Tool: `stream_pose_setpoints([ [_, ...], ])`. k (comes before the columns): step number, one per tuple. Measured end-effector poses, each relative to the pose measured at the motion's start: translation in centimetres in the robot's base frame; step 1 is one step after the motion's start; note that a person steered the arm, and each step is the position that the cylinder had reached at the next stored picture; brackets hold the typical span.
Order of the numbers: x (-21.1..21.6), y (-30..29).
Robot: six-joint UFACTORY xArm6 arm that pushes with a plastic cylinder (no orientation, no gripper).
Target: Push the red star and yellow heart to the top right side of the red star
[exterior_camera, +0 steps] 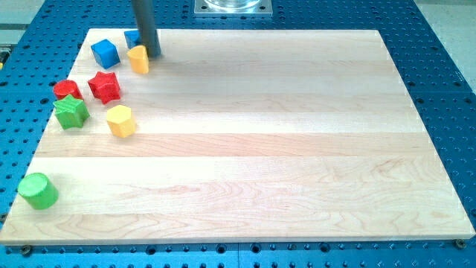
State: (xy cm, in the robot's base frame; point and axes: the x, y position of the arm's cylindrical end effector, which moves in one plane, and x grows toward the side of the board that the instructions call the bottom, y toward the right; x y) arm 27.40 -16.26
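Note:
The red star (105, 86) lies near the board's left edge, in the upper part. The yellow heart (138, 59) lies up and to the right of it, close to the board's top edge. My tip (153, 54) is down on the board right beside the heart's right side, touching it or nearly so. The rod comes down from the view's top and partly hides a blue block (132, 37) behind it.
A blue cube (105, 52) sits left of the heart. A red round block (66, 90) and a green star (71, 112) sit left of and below the red star. A yellow hexagon (120, 120) lies below it. A green cylinder (38, 190) stands at the lower left.

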Motion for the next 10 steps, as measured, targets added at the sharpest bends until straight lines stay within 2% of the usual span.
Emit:
stream_pose_setpoints([
  [1,4.7,-0.8],
  [2,4.3,0.0],
  [3,1.7,0.0],
  [4,1.8,-1.6],
  [5,3.7,-3.6],
  [6,7.7,-2.8],
  [7,5.9,-2.1],
  [8,3.7,-4.0],
  [9,4.7,-5.7],
  [10,7.5,-5.0],
])
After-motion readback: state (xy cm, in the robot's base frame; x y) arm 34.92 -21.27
